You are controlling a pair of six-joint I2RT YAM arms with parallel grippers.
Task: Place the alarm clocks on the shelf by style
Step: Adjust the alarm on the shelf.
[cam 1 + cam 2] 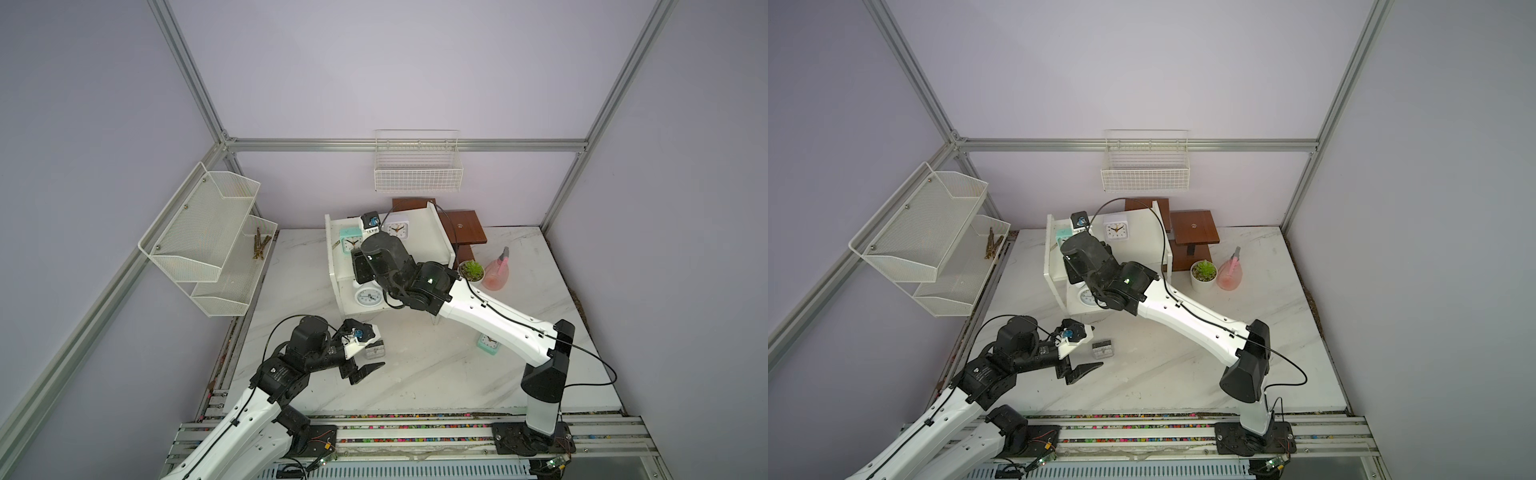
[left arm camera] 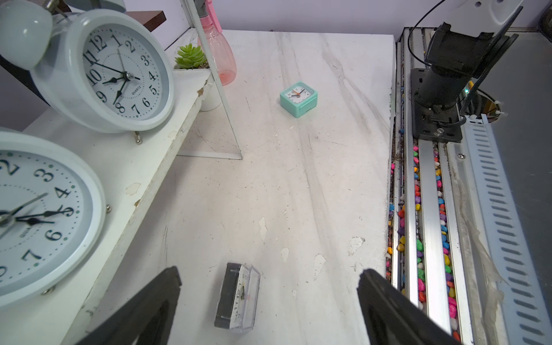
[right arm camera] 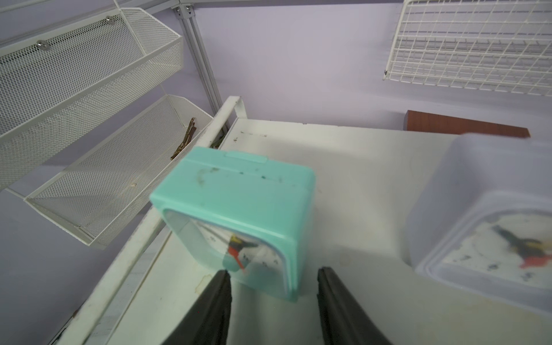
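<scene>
Inspector: Shelf (image 1: 424, 249) stands at the back of the tabletop (image 1: 415, 374) in both top views. Top board carries a mint clock (image 1: 350, 242) near the left side panel, with the white square clock (image 1: 397, 230) close beside it.

Clerk: Lower board?

Inspector: One round twin-bell clock (image 1: 368, 296) is visible. The right arm (image 1: 490, 316) reaches over the shelf and covers the rest. The stray mint clock (image 1: 488, 344) sits on the tabletop, partly hidden behind that arm and well apart from the shelf. The dark-framed clock (image 1: 374, 351) lies on the tabletop in front of the shelf, at the left claw (image 1: 379, 348).

Clerk: Left wrist view?

Inspector: Left claw is spread wide. The dark-framed clock lies between its two fingers, touching neither, with its clear face turned sideways. A second round twin-bell clock (image 2: 38, 215) stands beside the first on the lower board. Both are upright, faces to the front. The stray mint clock sits alone farther off. A pink spray bottle (image 2: 221, 59) stands beyond the shelf leg.

Clerk: Right wrist view?

Inspector: Right claw (image 3: 273, 273) is part open just in front of the mint clock, not holding it, over the top board by the raised side panel. The clock's base rests on the board. The white square clock is alongside, apart from it and blurred.
</scene>
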